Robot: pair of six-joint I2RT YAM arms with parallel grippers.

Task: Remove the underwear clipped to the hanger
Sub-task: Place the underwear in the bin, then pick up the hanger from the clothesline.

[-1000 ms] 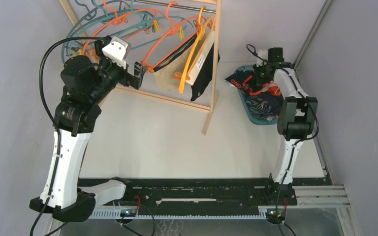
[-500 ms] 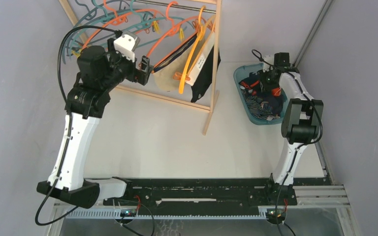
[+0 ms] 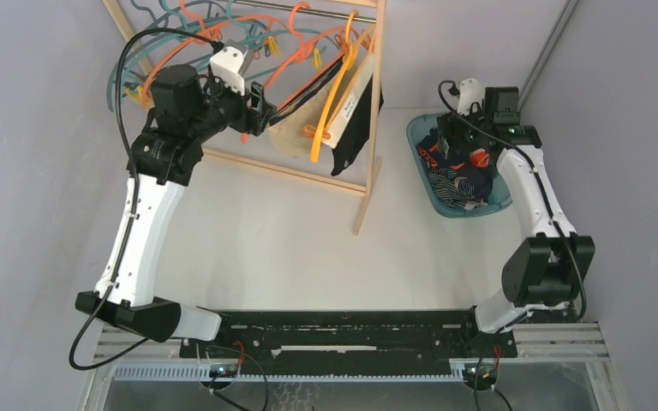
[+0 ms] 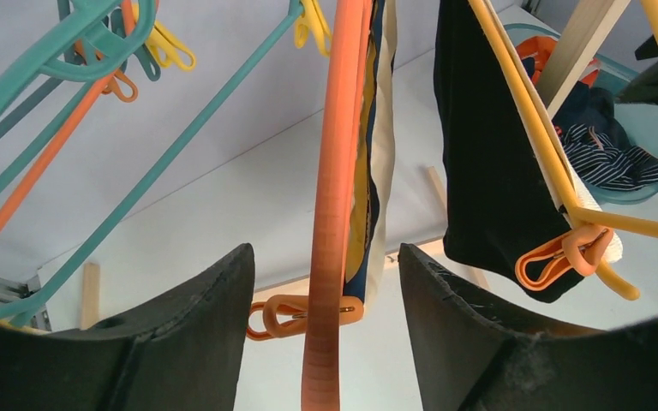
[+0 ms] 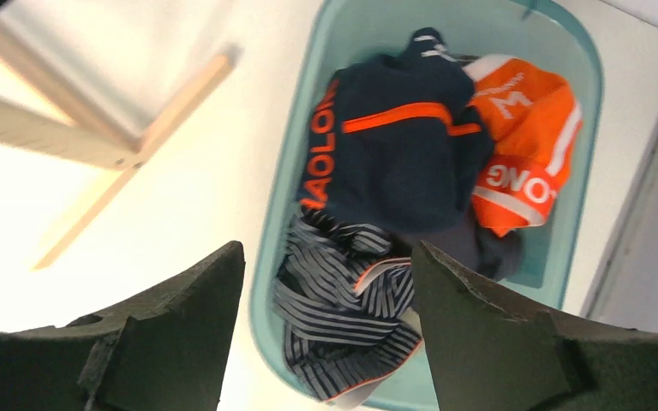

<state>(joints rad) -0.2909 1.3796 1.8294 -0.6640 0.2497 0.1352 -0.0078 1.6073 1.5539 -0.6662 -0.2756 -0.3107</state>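
Top external view shows the left gripper (image 3: 261, 101) raised to the wooden rack (image 3: 375, 103) at the back of the table (image 3: 266, 231), its tip just beside beige briefs (image 3: 291, 133) that hang there; black briefs (image 3: 355, 137) hang just to their right, along a yellow hanger (image 3: 332, 103). In the left wrist view the fingers (image 4: 197, 334) are spread wide, and the arm of an orange hanger (image 4: 330, 214) runs down through the gap between them, touching neither, so nothing is pinched. An orange clip (image 4: 308, 312) at that arm's lower end grips the hem of the cloth hanging behind it, which shows beige on one face and navy with yellow on the other. A second clip (image 4: 561, 257) pins the lower corner of the black briefs to the yellow hanger. Teal hangers (image 4: 214, 111) cross the upper left. At the table's right side the right gripper (image 3: 450, 137) hovers over a teal basket (image 3: 501, 201). The right wrist view shows its fingers (image 5: 171, 325) parted and empty above the basket, where navy briefs (image 5: 394, 154) with orange trim lie on top, striped briefs (image 5: 343, 317) lie just beside them and partly beneath, and orange briefs (image 5: 523, 163) lie against the right wall
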